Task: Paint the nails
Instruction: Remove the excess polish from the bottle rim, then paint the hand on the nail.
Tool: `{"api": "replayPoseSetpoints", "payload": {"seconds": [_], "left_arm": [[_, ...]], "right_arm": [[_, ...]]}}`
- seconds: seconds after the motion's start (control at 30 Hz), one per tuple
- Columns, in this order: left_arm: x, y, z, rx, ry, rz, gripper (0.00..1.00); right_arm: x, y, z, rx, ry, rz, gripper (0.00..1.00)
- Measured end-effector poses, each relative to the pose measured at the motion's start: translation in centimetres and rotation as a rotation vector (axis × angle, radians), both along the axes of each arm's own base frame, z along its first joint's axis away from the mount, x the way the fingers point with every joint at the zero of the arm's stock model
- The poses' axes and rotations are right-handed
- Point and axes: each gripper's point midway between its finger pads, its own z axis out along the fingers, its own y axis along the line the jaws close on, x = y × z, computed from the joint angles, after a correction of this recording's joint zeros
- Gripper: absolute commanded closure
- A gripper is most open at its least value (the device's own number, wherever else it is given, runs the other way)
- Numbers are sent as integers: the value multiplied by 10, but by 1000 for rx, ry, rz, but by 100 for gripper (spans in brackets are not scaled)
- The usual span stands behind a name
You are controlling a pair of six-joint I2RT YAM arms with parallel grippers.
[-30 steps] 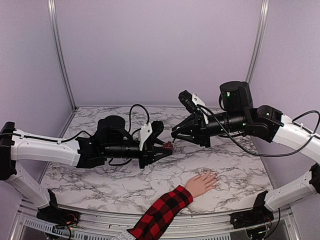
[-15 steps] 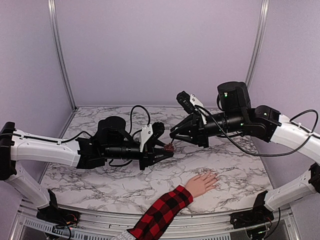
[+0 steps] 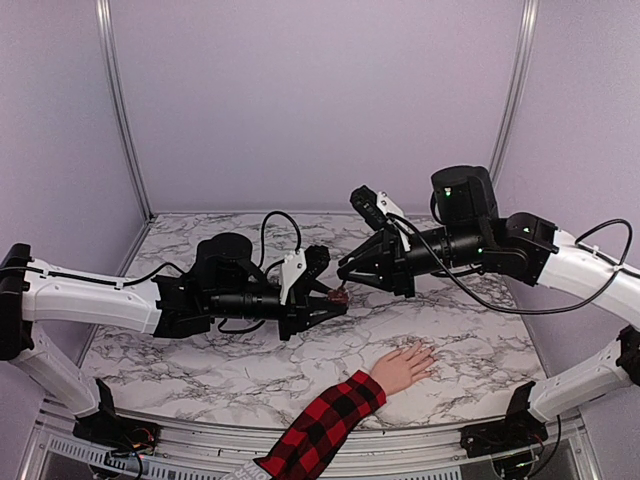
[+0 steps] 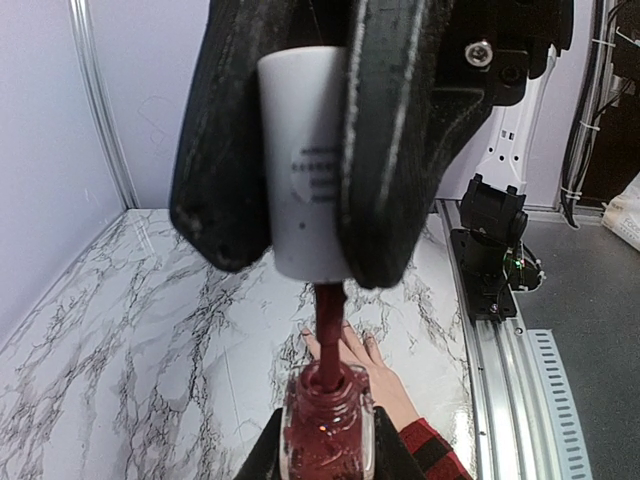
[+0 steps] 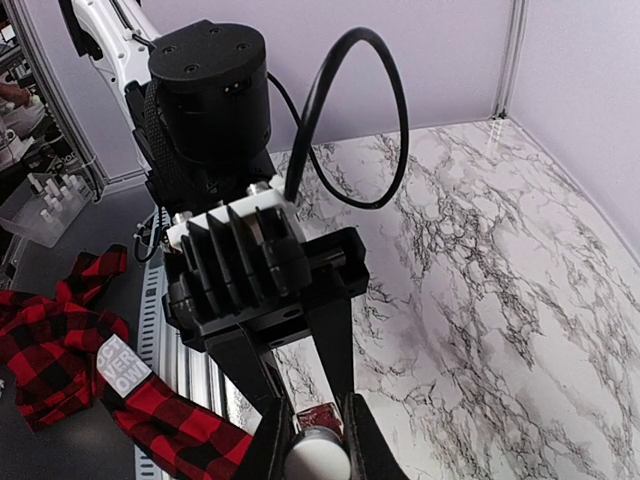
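Top external, nails (image 3: 428, 351) pointing far-right, plaid sleeve (image 3: 325, 425) axis same diag

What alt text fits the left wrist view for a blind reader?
A dark-red polish bottle, gripped in the left end effector, has a brush stem dipped in its neck, hanging from a white cap clamped by the right end effector. Behind lies a pale hand in a plaid sleeve on a marble table.

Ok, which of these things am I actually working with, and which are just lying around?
In use: polish bottle in left gripper; white cap with brush in right gripper; hand.
Lying about: clear tray and bunched plaid cloth, both off the table.
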Motion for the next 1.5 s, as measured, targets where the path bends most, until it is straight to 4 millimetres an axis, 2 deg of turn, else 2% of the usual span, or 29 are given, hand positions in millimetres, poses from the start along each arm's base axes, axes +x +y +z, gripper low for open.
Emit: {"api": "replayPoseSetpoints", "payload": {"seconds": [0.87, 1.07, 1.23, 1.37, 1.5], "left_arm": [[-2, -1, 0, 0, 0, -3, 100], [-2, -1, 0, 0, 0, -3, 100], [-2, -1, 0, 0, 0, -3, 100], [-1, -1, 0, 0, 0, -1, 100], [0, 0, 0, 0, -1, 5, 100]], "right_arm": [[9, -3, -6, -23, -17, -50, 100], [9, -7, -1, -18, -28, -66, 100], [11, -17, 13, 14, -51, -90, 100], [21, -33, 23, 49, -51, -148, 100], [39, -58, 15, 59, -22, -245, 100]]}}
